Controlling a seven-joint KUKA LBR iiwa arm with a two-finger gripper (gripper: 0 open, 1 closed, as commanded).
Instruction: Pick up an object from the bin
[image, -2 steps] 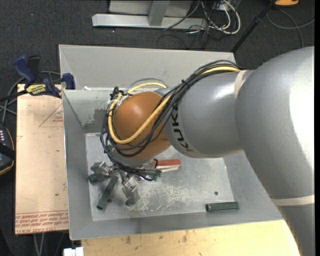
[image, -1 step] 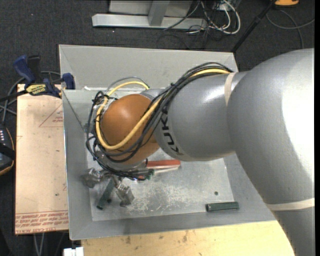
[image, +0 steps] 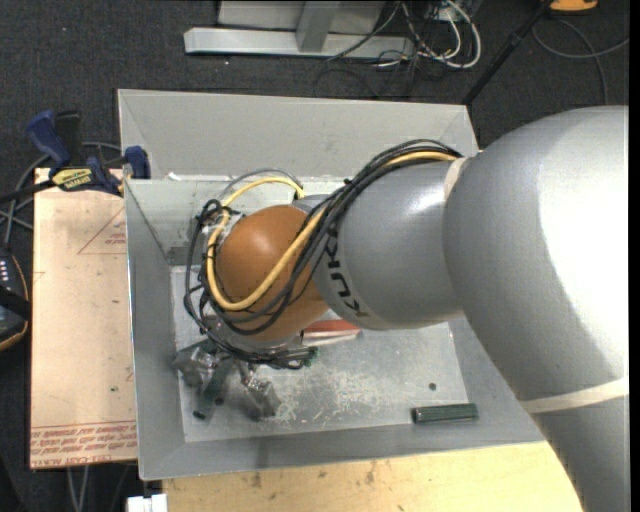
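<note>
Pincer (image: 228, 368) low in bin's (image: 150, 300) seven-o'clock corner, over bare floor; spread or pressed, cannot tell (wrist hides it). Dark bar (image: 444, 412) well apart, toward four o'clock.

The grey metal bin (image: 300, 130) carries a small dark green bar (image: 444, 412), lying flat on its scuffed floor. Well left of the bar sits the grey and dark gripper (image: 225, 385). Up-left of the bar a flat red-and-white thing (image: 335, 333) lies partly hidden.
</note>
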